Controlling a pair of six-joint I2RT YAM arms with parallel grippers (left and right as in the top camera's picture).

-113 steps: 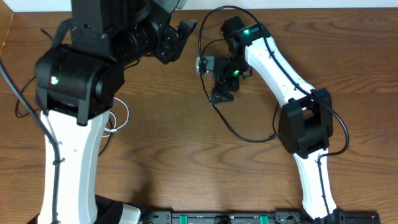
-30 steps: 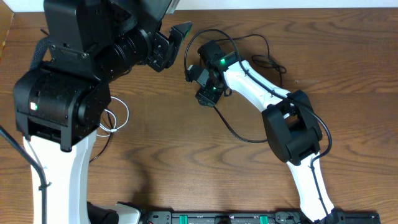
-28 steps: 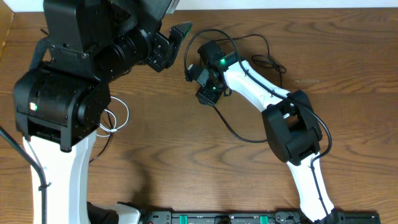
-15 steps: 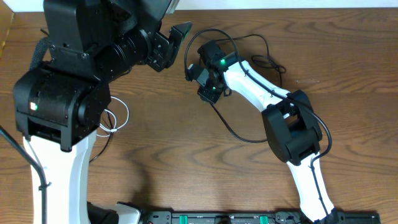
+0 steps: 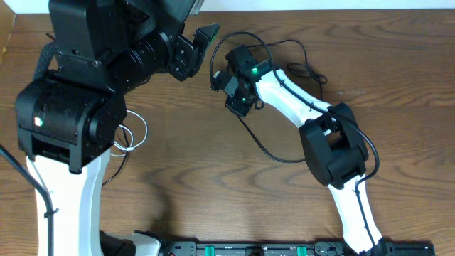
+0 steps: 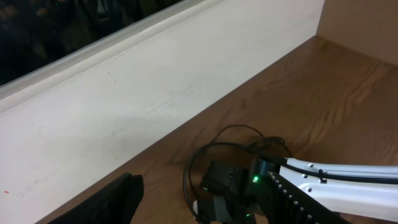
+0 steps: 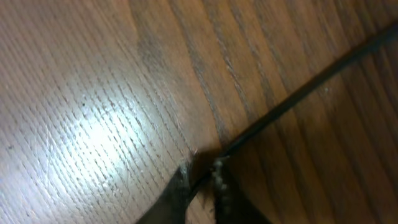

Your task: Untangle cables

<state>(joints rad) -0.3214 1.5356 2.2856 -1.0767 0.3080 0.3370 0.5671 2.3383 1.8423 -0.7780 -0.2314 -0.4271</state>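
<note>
Table: bare wood all round the right gripper, whose tips ride low on it; a drag rather than a lift could scrape or jam them
Left arm: bulky, to the left of the right gripper; its left gripper hangs up-left of it, jaws spread and empty, so a sideways pull might bring the two heads together
Black cable: loops above the right gripper and trails below-right of it, with a small knot to its right; a hard tug could tighten that knot or snag the loop on the right arm
White cable: far left of the right gripper, tucked against the left arm and partly hidden; probably awkward to reach
Fingertips: those of the right gripper, closing in on the black cable and about to pinch it at their very ends; so thin a cord may slip out once tension comes
</note>
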